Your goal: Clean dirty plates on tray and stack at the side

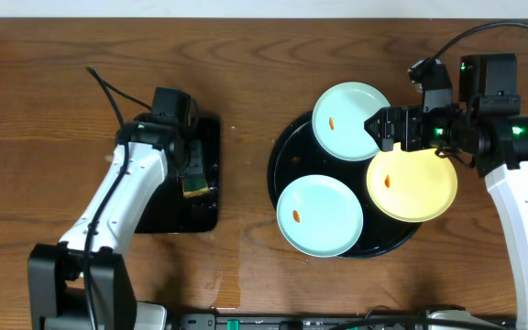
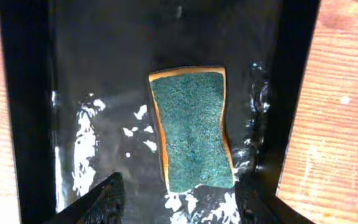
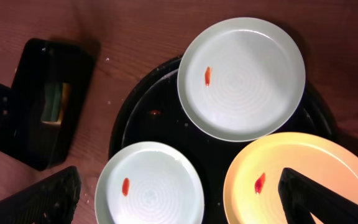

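L fingers [image 2: 104,198]: apart, nothing held. One stood on each side of the near end of the sponge [image 2: 194,130], w/o touching it.
L gripper [image 2: 180,190]: low over the small rectangular black tray [image 1: 204,215], pointing down.
Sponge: green face up, orange edge showing. It lay flat in the wet small tray, nearer to one long wall.
R fingers [image 3: 319,199]: spread very wide, nothing between them.
R gripper [image 1: 380,130]: above the round black tray [image 1: 280,156], over the place where the upper blue plate [image 1: 346,119] and the yellow plate [image 1: 415,188] came close.
Plates: all 3 on the round tray, side by side, not stacked. Each had a small orange smear.
Upper blue plate: at far side of tray.
Lower blue plate [image 1: 319,215]: at near-left side of tray.
Yellow plate: at right side, its outer part reaching over the tray rim.
Trays: well apart on the wooden table [image 1: 246,92]. Small one at L arm, round one at R arm.
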Controlling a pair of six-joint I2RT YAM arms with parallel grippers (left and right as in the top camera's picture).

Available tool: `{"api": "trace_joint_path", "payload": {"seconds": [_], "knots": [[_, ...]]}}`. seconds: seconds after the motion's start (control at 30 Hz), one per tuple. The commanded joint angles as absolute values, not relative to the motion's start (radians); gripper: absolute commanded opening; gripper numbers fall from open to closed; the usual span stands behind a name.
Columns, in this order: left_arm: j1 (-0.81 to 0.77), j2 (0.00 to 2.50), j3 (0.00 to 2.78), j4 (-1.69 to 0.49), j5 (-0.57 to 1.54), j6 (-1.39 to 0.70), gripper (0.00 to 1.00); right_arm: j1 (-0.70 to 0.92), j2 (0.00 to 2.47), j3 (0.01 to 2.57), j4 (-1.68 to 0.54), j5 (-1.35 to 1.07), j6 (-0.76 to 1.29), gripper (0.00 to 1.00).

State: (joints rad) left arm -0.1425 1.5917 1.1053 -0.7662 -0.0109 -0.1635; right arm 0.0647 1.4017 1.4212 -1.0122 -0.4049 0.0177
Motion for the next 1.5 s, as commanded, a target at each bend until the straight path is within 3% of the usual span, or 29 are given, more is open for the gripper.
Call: {"api": "trace_joint_path", "payload": {"seconds": [0.0, 0.37, 0.5, 0.7, 0.97, 1.07, 1.47], "knots": [[-0.146, 1.631, 1.079, -0.75, -0.011, -0.179, 0.6, 0.046, 1.407, 1.437, -1.011, -0.416, 0.029, 0.99], [-0.15, 1.78, 1.073, -0.653, -0.011, -0.381, 0.55, 0.047, 1.407, 1.437, -1.016, -0.416, 0.029, 0.99], [-0.165, 1.808, 1.073, -0.638, -0.01, -0.38, 0.39, 0.047, 1.407, 1.437, -1.022, -0.416, 0.029, 0.99], [-0.176, 1.825, 1.07, -0.634, -0.013, -0.347, 0.25, 0.047, 1.407, 1.437, -1.026, -0.416, 0.029, 0.99], [-0.176, 1.871, 1.069, -0.63, -0.013, -0.308, 0.19, 0.047, 1.407, 1.437, -1.034, -0.416, 0.029, 0.99], [-0.176, 1.887, 1.068, -0.632, -0.012, -0.308, 0.08, 0.047, 1.407, 1.437, -1.036, -0.416, 0.029, 0.99], [-0.176, 1.736, 1.201, -0.757, -0.012, -0.307, 0.07, 0.047, 1.407, 1.437, -1.036, -0.403, 0.028, 0.99]]}}
